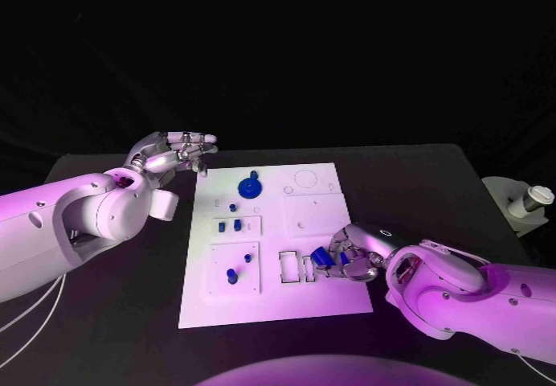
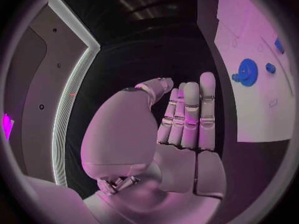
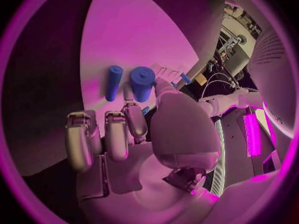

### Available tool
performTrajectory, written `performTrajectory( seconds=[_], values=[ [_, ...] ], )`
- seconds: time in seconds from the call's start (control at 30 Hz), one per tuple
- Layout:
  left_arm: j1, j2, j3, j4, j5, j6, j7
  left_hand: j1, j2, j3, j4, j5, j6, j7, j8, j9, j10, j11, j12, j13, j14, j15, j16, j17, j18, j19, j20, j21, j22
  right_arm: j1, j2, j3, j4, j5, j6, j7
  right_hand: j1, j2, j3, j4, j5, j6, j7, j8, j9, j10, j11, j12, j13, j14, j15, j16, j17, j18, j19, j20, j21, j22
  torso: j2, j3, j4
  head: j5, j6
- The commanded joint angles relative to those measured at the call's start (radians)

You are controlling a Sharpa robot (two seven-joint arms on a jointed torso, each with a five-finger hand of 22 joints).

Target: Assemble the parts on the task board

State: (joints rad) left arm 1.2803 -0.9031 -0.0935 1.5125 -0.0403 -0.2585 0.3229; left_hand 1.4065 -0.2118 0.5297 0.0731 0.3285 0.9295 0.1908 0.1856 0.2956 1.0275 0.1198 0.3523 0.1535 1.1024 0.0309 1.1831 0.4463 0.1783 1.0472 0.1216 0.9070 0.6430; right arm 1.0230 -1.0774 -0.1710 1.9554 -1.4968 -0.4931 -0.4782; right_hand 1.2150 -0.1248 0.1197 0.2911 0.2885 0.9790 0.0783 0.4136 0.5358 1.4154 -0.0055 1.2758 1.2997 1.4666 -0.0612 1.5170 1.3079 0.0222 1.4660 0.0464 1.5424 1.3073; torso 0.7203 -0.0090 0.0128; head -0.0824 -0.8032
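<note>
Left hand (image 1: 173,153) hovers off the board's (image 1: 336,301) 10 o'clock corner, fingers (image 2: 190,114) straight and together, holding nothing. On the board: blue gear (image 1: 251,187) near 12 o'clock, small pegs (image 1: 230,226) left of centre, two more (image 1: 235,275) at 8 o'clock. Right hand (image 1: 353,253) at the 4 o'clock edge pinches a blue part (image 1: 321,257) just beside a rectangular slot (image 1: 290,266).

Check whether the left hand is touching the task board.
Apart. The head view shows the left hand off the task board's far left corner, held well above it; the left wrist view agrees.
</note>
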Motion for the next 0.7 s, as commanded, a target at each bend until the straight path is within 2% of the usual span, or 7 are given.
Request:
performTrajectory(
  seconds=[0.03, 0.2, 0.37, 0.7],
  values=[
    [0.0, 0.0, 0.001, 0.003, 0.004, 0.017, 0.003, 0.001, 0.007, -0.002, 0.0, 0.004, -0.005, 0.0, -0.003, -0.002, -0.007, -0.001, 0.005, 0.001, 0.001, 0.007, 0.001, -0.001, 0.007, 0.004, 0.005, -0.005, -0.002, -0.004, -0.006, -0.002, 0.014, 0.002, -0.071, -0.01, 0.021, 0.015, 0.009, -0.001, 0.006, 0.025, -0.014, 0.016, 0.014, 0.007, -0.004, 0.007, 0.003, 0.076, -0.01, 0.006, 0.108, -0.017, 0.097, -0.006, 0.007, 0.257, -0.001, 0.0005, -0.0006, 0.002, 0.002],
    [0.0, 0.0, 0.001, 0.002, 0.004, 0.016, 0.002, 0.001, 0.007, -0.002, 0.0, 0.004, -0.005, 0.0, -0.003, -0.002, -0.007, -0.001, 0.005, 0.001, 0.001, 0.007, 0.001, -0.001, 0.007, 0.004, 0.005, -0.005, -0.002, 0.006, -0.013, 0.002, 0.043, 0.047, -0.137, 0.005, 0.034, 0.023, 0.021, -0.002, 0.017, 0.034, -0.02, 0.02, 0.014, 0.01, -0.009, 0.007, 0.006, 0.077, -0.015, 0.007, 0.111, -0.018, 0.098, -0.011, 0.01, 0.258, -0.001, 0.0002, -0.0016, 0.004, 0.003],
    [0.0, 0.002, 0.001, 0.002, 0.004, 0.016, 0.002, 0.0, 0.007, -0.002, 0.0, 0.004, -0.006, 0.001, -0.003, -0.002, -0.009, 0.0, 0.005, 0.002, 0.0, 0.007, 0.002, -0.001, 0.007, 0.004, 0.005, -0.006, -0.002, 0.021, -0.002, 0.003, 0.056, 0.096, -0.157, 0.01, 0.04, 0.026, 0.028, -0.002, 0.023, 0.034, -0.021, 0.02, 0.013, 0.01, -0.011, 0.005, 0.005, 0.077, -0.016, 0.007, 0.111, -0.018, 0.098, -0.012, 0.009, 0.258, 0.0, -0.0008, 0.0011, 0.006, 0.003],
    [0.0, 0.004, 0.001, 0.003, 0.004, 0.019, 0.0, 0.0, 0.007, -0.002, 0.0, 0.004, -0.007, 0.001, -0.003, -0.002, -0.011, 0.0, 0.005, 0.002, 0.0, 0.007, 0.002, -0.001, 0.007, 0.004, 0.006, -0.006, -0.002, 0.028, 0.059, 0.004, 0.039, 0.178, -0.08, 0.011, 0.035, 0.025, 0.031, 0.001, 0.026, 0.034, -0.02, 0.02, 0.012, 0.01, -0.011, 0.003, 0.006, 0.077, -0.017, 0.007, 0.111, -0.017, 0.097, -0.014, 0.007, 0.257, 0.0, -0.0021, 0.0025, 0.012, 0.0]
  ],
)
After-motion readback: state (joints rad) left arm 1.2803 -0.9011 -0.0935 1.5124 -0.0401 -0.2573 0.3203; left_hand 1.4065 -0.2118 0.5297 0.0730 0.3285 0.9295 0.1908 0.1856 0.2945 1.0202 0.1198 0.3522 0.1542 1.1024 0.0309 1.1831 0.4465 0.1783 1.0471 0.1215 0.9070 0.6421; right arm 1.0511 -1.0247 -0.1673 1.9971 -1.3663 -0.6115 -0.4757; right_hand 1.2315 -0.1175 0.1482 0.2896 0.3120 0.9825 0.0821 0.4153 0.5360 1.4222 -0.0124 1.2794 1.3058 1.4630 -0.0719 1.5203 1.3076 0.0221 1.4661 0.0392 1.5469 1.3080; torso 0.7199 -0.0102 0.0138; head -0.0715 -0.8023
